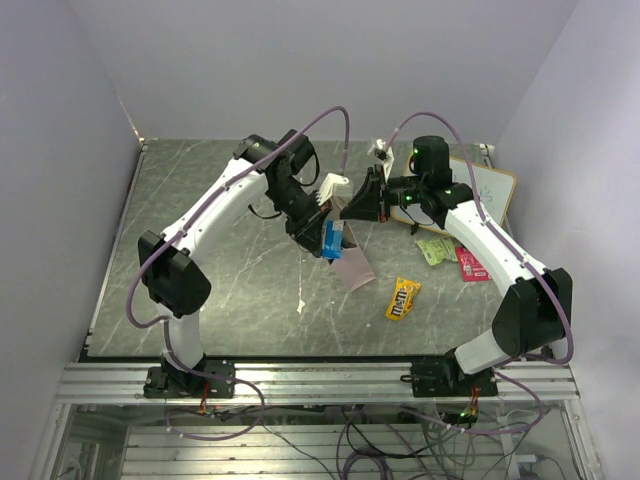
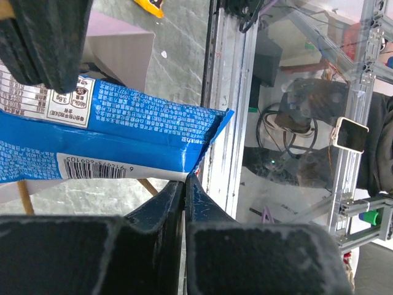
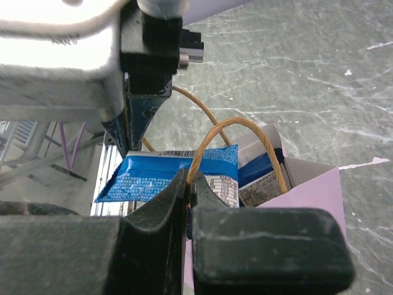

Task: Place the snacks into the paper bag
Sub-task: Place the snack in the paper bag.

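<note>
Evidently the left claw [image 2: 186, 183] pinched the packet [image 2: 123, 129] by one edge; its long axis lay level, the bag [image 3: 307, 190] just beneath; the right claw [image 3: 188, 184] clamped a handle [image 3: 245, 125].

Blue-white packet [image 1: 331, 238] at mouth of open pinkish paper bag [image 1: 355, 268]; M&M's packet [image 1: 403, 298], light green packet [image 1: 436, 250], pink-red packet [image 1: 470, 265] flat rightward.

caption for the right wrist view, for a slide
Right tool pinches the handle; left tool holds a blue packet by the bag.
</note>
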Robot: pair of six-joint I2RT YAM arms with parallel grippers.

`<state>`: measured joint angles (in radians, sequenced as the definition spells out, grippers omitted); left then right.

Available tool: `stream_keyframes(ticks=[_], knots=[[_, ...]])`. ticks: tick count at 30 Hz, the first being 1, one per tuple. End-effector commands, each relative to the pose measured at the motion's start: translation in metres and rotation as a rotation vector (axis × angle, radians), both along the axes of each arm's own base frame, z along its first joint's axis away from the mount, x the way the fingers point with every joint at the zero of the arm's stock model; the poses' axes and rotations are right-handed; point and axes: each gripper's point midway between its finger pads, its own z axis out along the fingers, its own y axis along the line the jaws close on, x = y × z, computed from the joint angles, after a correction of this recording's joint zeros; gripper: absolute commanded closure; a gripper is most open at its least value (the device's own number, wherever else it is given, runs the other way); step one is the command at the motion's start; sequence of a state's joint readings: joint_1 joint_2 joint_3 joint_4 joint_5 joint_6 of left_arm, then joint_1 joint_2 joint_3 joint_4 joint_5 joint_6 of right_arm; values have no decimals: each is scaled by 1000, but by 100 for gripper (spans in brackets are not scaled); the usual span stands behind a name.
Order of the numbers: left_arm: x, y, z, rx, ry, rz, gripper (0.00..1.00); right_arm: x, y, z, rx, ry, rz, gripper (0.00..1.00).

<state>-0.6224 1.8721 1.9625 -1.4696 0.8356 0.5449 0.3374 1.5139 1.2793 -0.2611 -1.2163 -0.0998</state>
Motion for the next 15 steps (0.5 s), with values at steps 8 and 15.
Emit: stream_keyframes(ticks=[8,15], knots=[[11,-4,5,-13,-7,4,83,-6,0,19,23,-54,18,100],[14,2,-2,24,-22,11,83,-5,1,19,21,-54,15,100]])
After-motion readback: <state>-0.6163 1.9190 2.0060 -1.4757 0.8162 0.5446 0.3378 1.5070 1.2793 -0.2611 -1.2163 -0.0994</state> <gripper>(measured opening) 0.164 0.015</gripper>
